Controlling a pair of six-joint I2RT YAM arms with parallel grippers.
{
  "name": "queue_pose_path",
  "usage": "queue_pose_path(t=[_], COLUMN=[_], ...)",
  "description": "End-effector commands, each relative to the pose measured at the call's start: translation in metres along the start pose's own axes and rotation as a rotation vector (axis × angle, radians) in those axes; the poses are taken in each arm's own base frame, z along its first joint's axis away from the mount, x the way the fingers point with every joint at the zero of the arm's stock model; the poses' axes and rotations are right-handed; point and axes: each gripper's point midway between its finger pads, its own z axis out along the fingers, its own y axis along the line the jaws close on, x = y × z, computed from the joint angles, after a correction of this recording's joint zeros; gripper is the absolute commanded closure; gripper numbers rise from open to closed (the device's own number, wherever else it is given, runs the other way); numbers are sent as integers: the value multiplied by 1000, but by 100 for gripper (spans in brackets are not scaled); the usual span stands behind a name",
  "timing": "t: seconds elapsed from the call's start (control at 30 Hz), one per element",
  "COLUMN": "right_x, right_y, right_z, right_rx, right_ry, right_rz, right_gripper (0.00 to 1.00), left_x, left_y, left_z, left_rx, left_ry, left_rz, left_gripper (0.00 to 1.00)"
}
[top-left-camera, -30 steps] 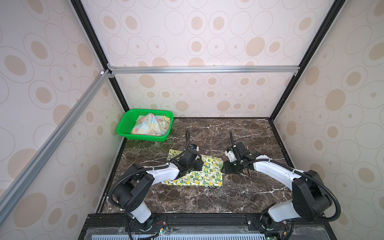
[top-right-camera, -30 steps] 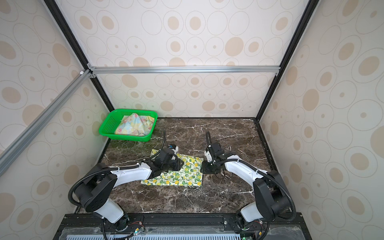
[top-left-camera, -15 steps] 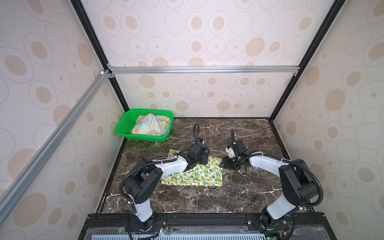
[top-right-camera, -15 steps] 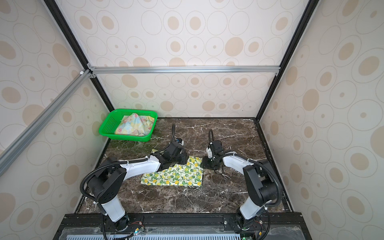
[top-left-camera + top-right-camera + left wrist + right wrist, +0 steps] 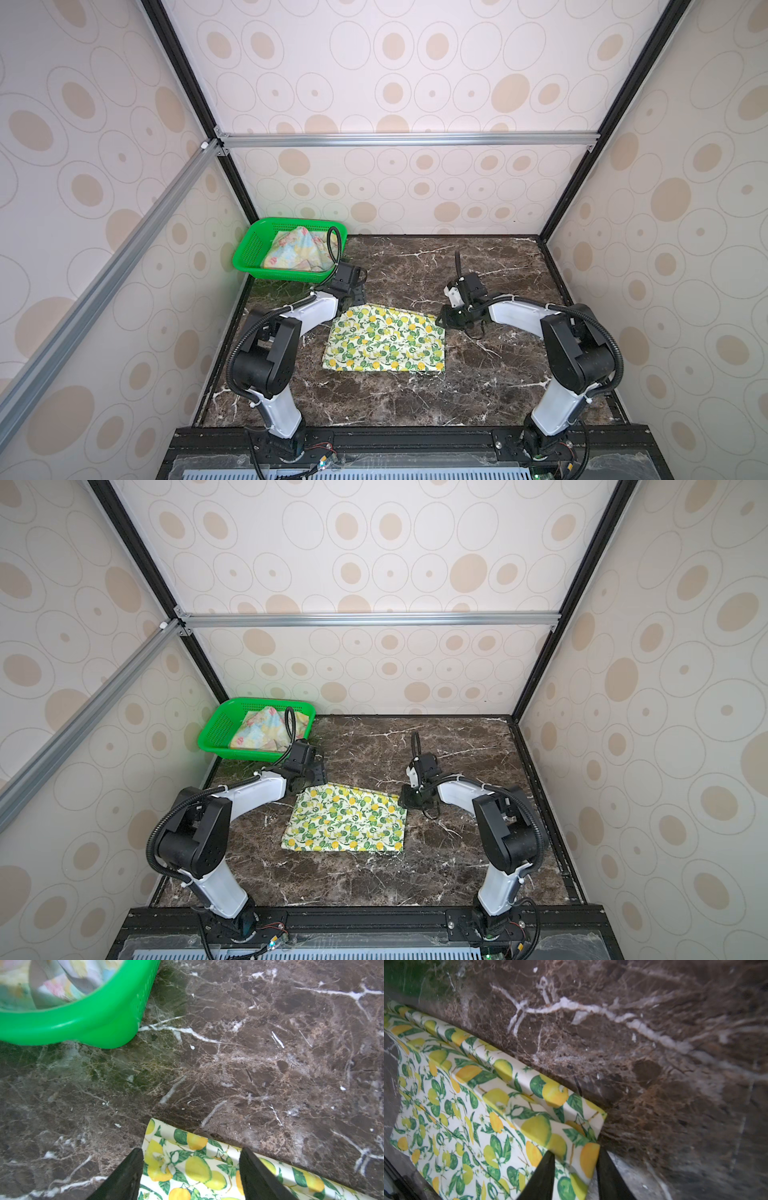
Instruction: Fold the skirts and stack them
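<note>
**A:** Both top views are bright and evenly lit, softly and from above. The pale walls [image 5: 415, 83] look a little washed out, and the straight frame bars [image 5: 395, 139] splay outward toward the edges.

**B:** Any shadows?

**A:** Only faint ones on the marble table [image 5: 415, 266], plus a green cast beside the basket [image 5: 253, 257].

**B:** And the wrist views?

**A:** They are dimmer. In the left wrist view the basket rim and the pastel skirt [image 5: 54, 985] inside it are out of focus, while the marble is crisp. In the right wrist view the lemon skirt [image 5: 477, 1105] is sharp at mid-frame, but the marble smears toward one side, possibly from motion blur.
</note>
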Motion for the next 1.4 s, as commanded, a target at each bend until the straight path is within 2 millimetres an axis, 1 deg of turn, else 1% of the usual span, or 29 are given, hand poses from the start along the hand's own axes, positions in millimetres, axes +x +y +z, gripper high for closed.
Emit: queue_pose_path(t=[0.0,0.1,0.13,0.23,0.3,0.4,0.43,0.47,0.53,0.6,0.67,0.7,0.8,0.9,0.97,1.0,1.1,1.17,1.27,1.37], right_x=[-8,-12,-13,-17,-18,-17,-18,-18,-18,-20,-18,-17,-6,10,22,27,39,47,53,57], right_y=[4,6,7,10,10,8,7,6,2,-1,-2,-4,-7,-10,-8,-6,-2,-2,-2,-2], right_z=[3,-2,-4,-9,-6,4,7,9,9,2,-7,-11,-24,-36,-38,-38,-37,-35,-29,-23], right_rx=[-17,-19,-19,-23,-22,-22,-20,-14,10,42,60,71,94,102,71,53,8,-10,-34,-48], right_ry=[-4,-15,-23,-42,-28,2,3,7,14,-1,-10,-12,-7,11,26,34,59,70,80,86], right_rz=[-8,-10,-14,-29,-33,-36,-37,-38,-38,-37,-38,-37,-28,-20,-2,8,45,61,83,99], right_gripper=[77,89,91,92,92,92,92,89,75,62,55,54,52,51,50,50,51,51,52,55], left_x=[11,12,12,11,10,7,6,6,5,6,9,11,28,50,68,75,90,100,114,129], left_y=[5,9,10,14,15,13,11,9,2,-12,-34,-43,-85,-127,-152,-161,-178,-188,-203,-206], left_z=[9,10,10,7,5,2,1,-1,-7,-16,-27,-32,-50,-68,-80,-83,-83,-81,-78,-70], left_rx=[-5,-6,-7,-11,-8,8,16,29,66,105,154,167,296,416,500,534,590,599,613,603], left_ry=[35,36,34,28,22,15,12,8,0,-14,-21,-23,10,37,41,46,72,88,110,139], left_rz=[14,0,-1,-6,-12,-14,-15,-16,-8,20,72,88,113,142,159,162,147,169,207,221], left_gripper=[28,29,29,29,30,31,31,32,33,33,33,33,35,39,40,40,41,43,43,45])
